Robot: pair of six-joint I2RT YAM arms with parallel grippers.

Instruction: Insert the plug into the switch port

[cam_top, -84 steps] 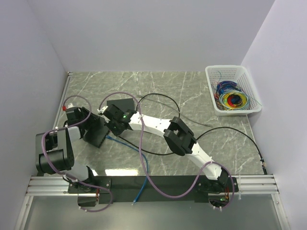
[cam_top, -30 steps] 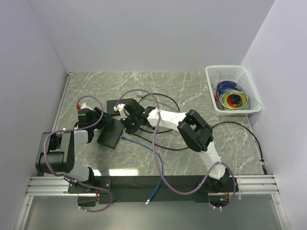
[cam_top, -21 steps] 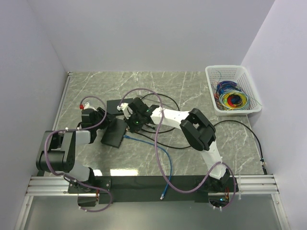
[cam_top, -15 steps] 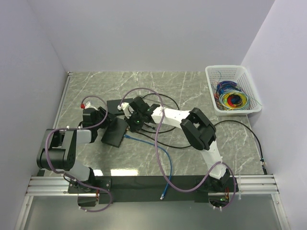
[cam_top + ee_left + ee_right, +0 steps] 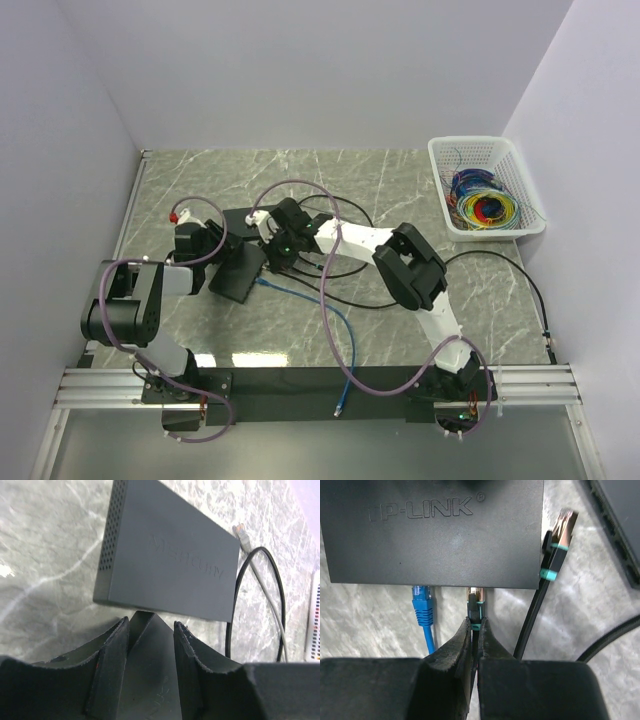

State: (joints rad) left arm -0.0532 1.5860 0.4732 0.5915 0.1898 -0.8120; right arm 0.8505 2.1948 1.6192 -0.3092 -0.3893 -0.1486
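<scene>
The switch (image 5: 430,530) is a flat black box marked TP-LINK, seen in the top view as the switch (image 5: 237,274) left of centre. My left gripper (image 5: 151,622) is closing on the switch's corner (image 5: 147,665), which fills the gap between its fingers. My right gripper (image 5: 476,624) is shut on the black plug (image 5: 475,607) with teal bands. The plug's metal tip touches the switch's front face, right of a blue plug (image 5: 422,602) seated in a port. How deep the tip sits is hidden. In the top view the right gripper (image 5: 270,262) is at the switch's right edge.
A second dark box (image 5: 170,562) lies beyond the switch, with a grey cable plug (image 5: 241,530) and a black cable loop (image 5: 260,580) beside it. A loose teal-banded plug (image 5: 559,540) lies right of the switch. A white basket (image 5: 440,190) of coloured cables stands at the back right.
The right gripper has carried the plug in to the switch's front face. The left gripper and switch have shifted to the right. The blue cable's loose end has slid right.
</scene>
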